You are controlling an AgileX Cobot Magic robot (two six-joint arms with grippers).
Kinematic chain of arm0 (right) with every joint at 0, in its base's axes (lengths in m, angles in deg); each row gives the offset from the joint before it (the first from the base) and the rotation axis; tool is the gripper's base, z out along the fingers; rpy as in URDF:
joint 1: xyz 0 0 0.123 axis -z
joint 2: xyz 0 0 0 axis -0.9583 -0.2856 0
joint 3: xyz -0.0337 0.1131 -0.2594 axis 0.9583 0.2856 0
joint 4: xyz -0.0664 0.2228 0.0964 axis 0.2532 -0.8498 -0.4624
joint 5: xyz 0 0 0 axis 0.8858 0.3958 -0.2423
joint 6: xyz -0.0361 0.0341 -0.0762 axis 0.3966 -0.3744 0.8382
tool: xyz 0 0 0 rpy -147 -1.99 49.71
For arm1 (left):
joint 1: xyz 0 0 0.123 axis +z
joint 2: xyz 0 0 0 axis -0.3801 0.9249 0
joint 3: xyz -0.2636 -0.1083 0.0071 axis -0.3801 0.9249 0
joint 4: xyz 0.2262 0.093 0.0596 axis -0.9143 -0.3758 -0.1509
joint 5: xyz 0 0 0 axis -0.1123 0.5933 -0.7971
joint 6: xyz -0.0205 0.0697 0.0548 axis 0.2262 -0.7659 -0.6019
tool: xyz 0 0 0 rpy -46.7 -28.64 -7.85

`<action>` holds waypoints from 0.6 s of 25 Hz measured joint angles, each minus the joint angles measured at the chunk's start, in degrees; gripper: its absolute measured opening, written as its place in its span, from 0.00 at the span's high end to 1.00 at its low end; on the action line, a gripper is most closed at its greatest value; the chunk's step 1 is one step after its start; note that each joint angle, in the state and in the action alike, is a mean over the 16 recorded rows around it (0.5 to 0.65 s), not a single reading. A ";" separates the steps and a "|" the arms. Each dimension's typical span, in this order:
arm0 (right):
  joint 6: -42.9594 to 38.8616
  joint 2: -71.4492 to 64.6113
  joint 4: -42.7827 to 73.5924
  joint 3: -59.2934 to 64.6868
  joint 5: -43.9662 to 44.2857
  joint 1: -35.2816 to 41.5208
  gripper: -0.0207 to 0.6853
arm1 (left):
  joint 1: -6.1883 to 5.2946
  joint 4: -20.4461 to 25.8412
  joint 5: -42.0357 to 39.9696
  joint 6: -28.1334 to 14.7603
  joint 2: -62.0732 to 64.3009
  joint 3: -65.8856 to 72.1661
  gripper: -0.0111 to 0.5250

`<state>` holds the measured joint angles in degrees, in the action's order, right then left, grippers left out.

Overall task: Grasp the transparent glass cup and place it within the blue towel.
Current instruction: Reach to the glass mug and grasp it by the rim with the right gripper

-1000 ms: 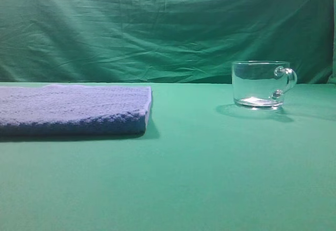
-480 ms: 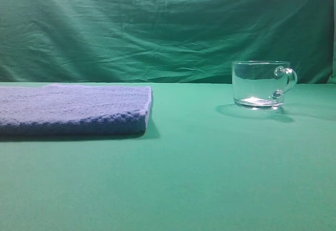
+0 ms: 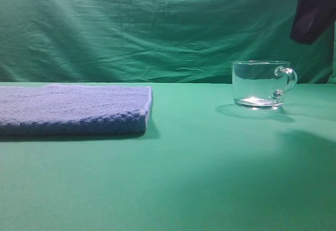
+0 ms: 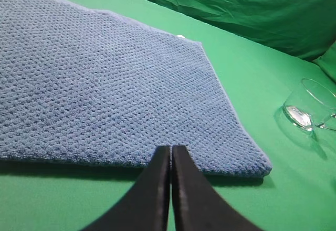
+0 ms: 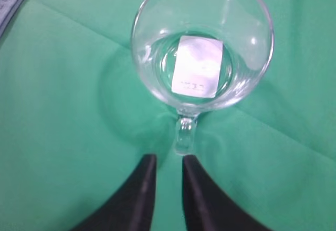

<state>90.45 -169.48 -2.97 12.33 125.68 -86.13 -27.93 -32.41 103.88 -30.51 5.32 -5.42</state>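
Cup (image 3: 260, 84): upright on green table cloth (image 3: 199, 173), at 3 o'clock of the exterior view, well apart from towel (image 3: 73, 107) at 9 o'clock. Clear glass, thick base, small loop handle (image 5: 185, 134); judged rigid, moderately heavy, smooth and prone to slip, breakable if dropped. Paper label visible through the base. Best hold judged across the handle or over the rim wall beside it.

Towel: flat, folded, soft, nubby; likely a cushioned, stable landing spot.

Right gripper (image 5: 165, 168): above the cup, looking down, tips at 6 o'clock of the wrist view, just short of the handle, not touching. Narrow gap between fingers, nothing grasped.

Left gripper (image 4: 170, 155): fingers pressed together, empty, poised over the towel's near edge.

Grasp not yet made.
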 joint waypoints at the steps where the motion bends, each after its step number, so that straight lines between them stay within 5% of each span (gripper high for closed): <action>1: -0.01 -0.80 -0.08 -0.19 -0.51 0.00 0.26 | 0.00 0.00 0.00 0.00 0.00 0.00 0.98; 5: 0.22 -3.60 -0.45 -0.46 -2.97 -0.04 0.33 | 0.00 0.00 0.00 0.00 0.00 0.00 0.98; 15: 2.14 -7.19 -1.09 -1.96 -6.54 -0.69 0.76 | 0.00 0.00 0.00 0.00 0.00 0.00 0.98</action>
<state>92.59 -176.66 -4.05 10.37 119.14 -86.82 -27.93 -32.41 103.88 -30.51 5.32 -5.42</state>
